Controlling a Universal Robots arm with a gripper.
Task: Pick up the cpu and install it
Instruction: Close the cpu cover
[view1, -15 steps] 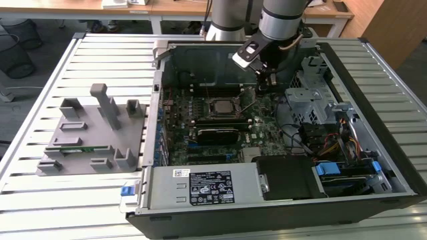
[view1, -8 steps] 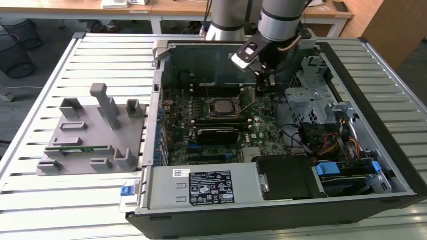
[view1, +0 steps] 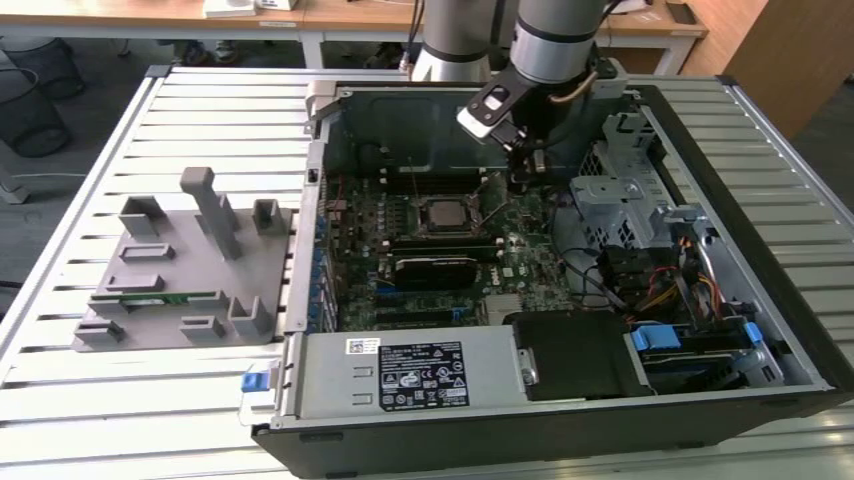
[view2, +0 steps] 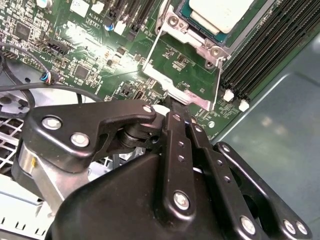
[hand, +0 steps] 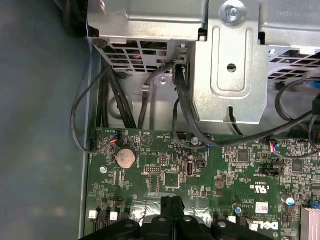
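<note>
The cpu (view2: 220, 14) is seen lying in the socket frame (view2: 192, 40) on the motherboard (view2: 90, 55), just ahead of the hand (view2: 172, 109) and a little below its tips. The hand's fingers (hand: 166, 207) are pressed fully together, with nothing held. Contact with the frame's near metal edge cannot be told.

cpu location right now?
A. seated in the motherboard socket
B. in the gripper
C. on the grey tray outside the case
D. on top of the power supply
A: in the second wrist view the cpu lies inside the socket, and the gripper is shut with nothing between its fingers.
</note>
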